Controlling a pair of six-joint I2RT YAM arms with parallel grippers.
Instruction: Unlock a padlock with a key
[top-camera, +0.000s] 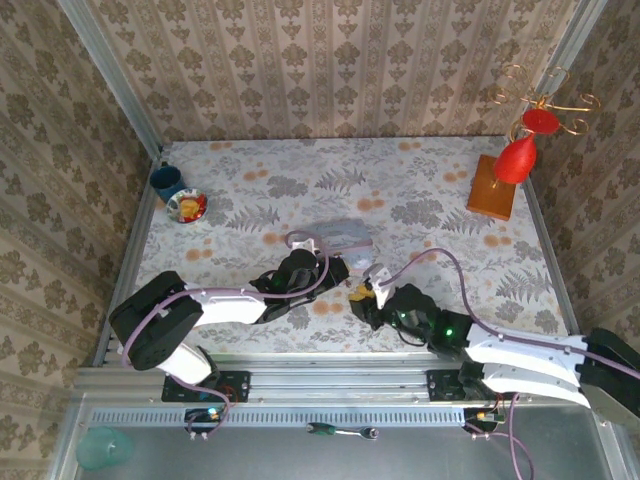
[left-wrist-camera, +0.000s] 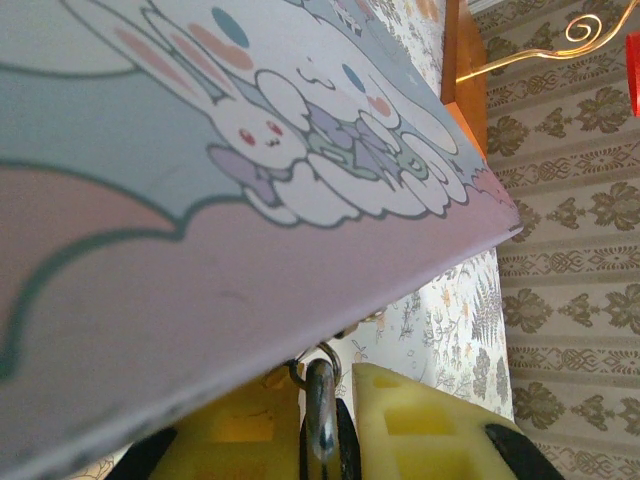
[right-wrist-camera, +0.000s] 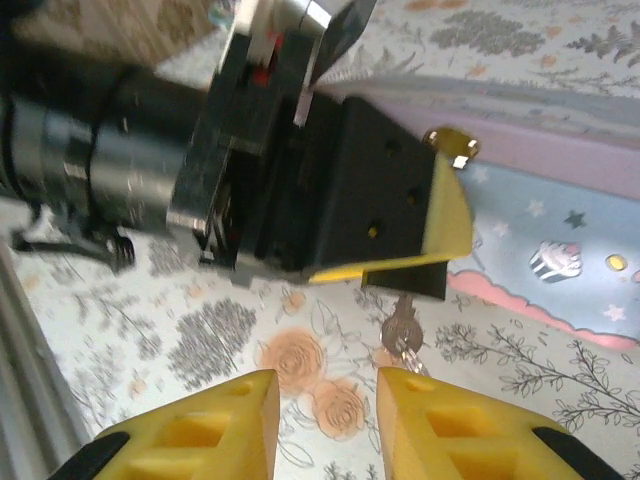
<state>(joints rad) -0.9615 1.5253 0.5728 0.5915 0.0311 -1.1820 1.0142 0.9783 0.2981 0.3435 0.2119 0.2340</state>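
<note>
1. The key (right-wrist-camera: 403, 335) hangs above the worktop (right-wrist-camera: 230, 330) just ahead of my right tool (right-wrist-camera: 325, 385), a little toward its right finger. Its long axis runs roughly away from the tool, slightly slanted.
2. The right tool's fingers stand partly apart with nothing between them. It is the nearer free tool for the key.
3. The key is held by the left tool (right-wrist-camera: 445, 190), so the approach is tight.
4. The left tool is closed on a small metal piece. I take the brass bit at its tip for the tin's clasp.
5. The right arm lies low and reaches forward, wrist near level. The left arm comes in from the other side, with the two tools almost nose to nose.
</note>
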